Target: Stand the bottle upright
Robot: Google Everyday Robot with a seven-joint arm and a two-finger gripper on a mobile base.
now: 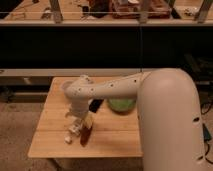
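The bottle [88,121] shows as a small cream-white shape on the wooden table [112,137], just under the arm's wrist and partly hidden by it. I cannot tell whether it lies flat or is tilted. My gripper [73,132] points down at the table's front left, right above the bottle. A slim dark red elongated object [85,135] lies next to the bottle, toward the front edge. A translucent white cup [66,88] stands upright at the back left, behind the arm.
A green bowl [121,105] sits at the back middle of the table. A small dark object [95,105] lies left of the bowl. My white arm [165,115] covers the table's right side. A dark shelf unit stands behind.
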